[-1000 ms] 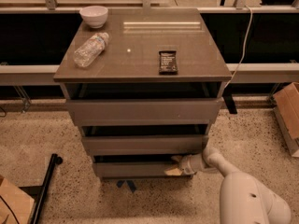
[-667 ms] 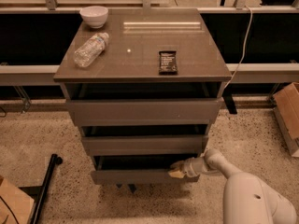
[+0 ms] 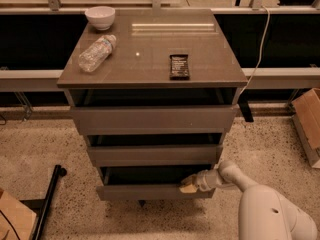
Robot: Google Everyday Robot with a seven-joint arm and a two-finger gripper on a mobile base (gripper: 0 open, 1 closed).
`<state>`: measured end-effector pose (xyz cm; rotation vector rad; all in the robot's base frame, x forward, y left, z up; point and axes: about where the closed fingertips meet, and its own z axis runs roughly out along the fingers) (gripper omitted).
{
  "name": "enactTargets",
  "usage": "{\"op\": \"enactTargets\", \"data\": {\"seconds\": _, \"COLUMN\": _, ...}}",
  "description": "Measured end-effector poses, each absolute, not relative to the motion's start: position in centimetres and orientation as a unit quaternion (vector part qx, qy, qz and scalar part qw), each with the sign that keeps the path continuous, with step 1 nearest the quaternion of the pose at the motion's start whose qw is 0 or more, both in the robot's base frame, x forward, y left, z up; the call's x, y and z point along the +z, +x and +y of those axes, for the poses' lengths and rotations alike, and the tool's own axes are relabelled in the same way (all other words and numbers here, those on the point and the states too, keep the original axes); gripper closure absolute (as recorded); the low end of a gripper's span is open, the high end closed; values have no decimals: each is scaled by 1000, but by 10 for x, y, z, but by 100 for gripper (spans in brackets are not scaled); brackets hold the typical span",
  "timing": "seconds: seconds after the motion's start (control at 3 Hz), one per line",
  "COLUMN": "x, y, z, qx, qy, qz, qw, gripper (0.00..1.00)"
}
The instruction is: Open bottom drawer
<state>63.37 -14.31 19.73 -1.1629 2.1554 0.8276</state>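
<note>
Bottom drawer (image 3: 150, 192) is seen lowest in the grey-brown cabinet (image 3: 150, 39), with its flat, handleless front standing out from the carcass and a dark strip of interior exposed behind it. The gripper (image 3: 189, 185) is held at the right end of that front panel, at its top edge, with its pale tip laid against the panel. Whether the gripper is clamped on the edge or released cannot be told. The white arm (image 3: 234, 175) is brought in from the lower right, low above the floor. Its bulky base segment is seen at the bottom right corner, and the forearm is angled up and leftward to the drawer.

Above, the middle drawer (image 3: 155, 155) and the top drawer (image 3: 152, 119) are also shown partly pulled out, each with a dark gap above its front.

On the cabinet top, a white bowl (image 3: 100, 17) is set at the back left, a clear plastic bottle (image 3: 96, 53) is laid on its side just in front of it, and a dark packet (image 3: 179, 66) is placed right of centre.

On the speckled floor, a black pole (image 3: 48, 203) is laid to the left, well apart from the drawer. A cardboard box (image 3: 308, 120) is seen at the right edge. A white cable (image 3: 258, 49) is hung down behind the cabinet's right side.
</note>
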Motion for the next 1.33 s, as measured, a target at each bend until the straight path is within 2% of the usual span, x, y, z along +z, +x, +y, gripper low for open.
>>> {"op": "enactTargets", "data": {"seconds": 1.0, "x": 197, "y": 625, "z": -141, "qx": 307, "qy": -439, "qz": 805, "qw": 255, "gripper": 0}}
{"op": "enactTargets", "data": {"seconds": 1.33, "x": 191, "y": 601, "z": -149, "qx": 309, "qy": -425, "qz": 818, "qw": 235, "gripper": 0}}
